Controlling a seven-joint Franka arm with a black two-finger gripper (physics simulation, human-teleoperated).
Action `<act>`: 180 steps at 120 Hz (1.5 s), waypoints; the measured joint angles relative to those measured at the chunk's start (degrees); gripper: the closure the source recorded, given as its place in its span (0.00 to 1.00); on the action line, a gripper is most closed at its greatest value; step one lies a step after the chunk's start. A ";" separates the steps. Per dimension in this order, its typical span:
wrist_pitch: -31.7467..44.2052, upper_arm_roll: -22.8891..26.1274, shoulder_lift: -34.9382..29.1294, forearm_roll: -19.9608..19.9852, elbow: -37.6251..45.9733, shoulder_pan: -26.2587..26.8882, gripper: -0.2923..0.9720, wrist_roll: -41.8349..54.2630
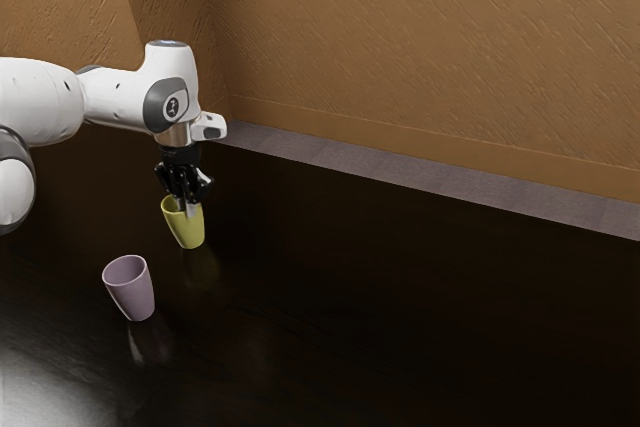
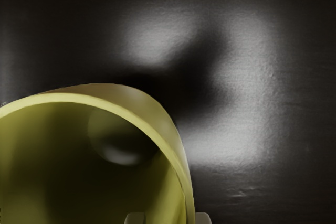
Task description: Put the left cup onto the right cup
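Two cups share the dark worktop (image 1: pixel 400 327): a yellow-green cup (image 1: pixel 184 225) under the arm's hand and a lilac cup (image 1: pixel 129 287) standing upright by itself, nearer the camera and toward the exterior view's left, close to the first but not touching it. The fingers (image 1: pixel 186 195) come down from above and pinch the yellow-green cup by its rim. In the wrist view two pale fingertips (image 2: pixel 137 217) sit on either side of the cup's wall, one inside the mouth and one outside, so the hold is a clench on the wall, not around the whole body.

That grip makes sense for stacking. It leaves the cup's base and lower sides free to drop into another cup's mouth, and it keeps the hand above the cup, where it will not knock against the lilac one.

The held cup hangs slightly tilted, which a grip on one side of the rim tends to cause. Whether its base has left the worktop I cannot tell, as its reflection begins right under it. The lilac cup's mouth is open and faces up, ready to receive it. I judge the task to be at the lift stage, with the carry across and the lowering not yet done.
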State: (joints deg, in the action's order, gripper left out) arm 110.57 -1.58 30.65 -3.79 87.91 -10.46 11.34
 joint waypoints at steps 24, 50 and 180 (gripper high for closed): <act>0.27 0.00 0.08 0.06 0.00 0.00 0.81 -0.05; 0.46 0.00 0.09 0.05 0.00 0.00 0.84 -0.16; -0.03 0.00 -6.47 -0.37 2.34 1.20 0.85 -1.20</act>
State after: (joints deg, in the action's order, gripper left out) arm 110.54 -1.58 24.18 -4.16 90.25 -9.26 10.14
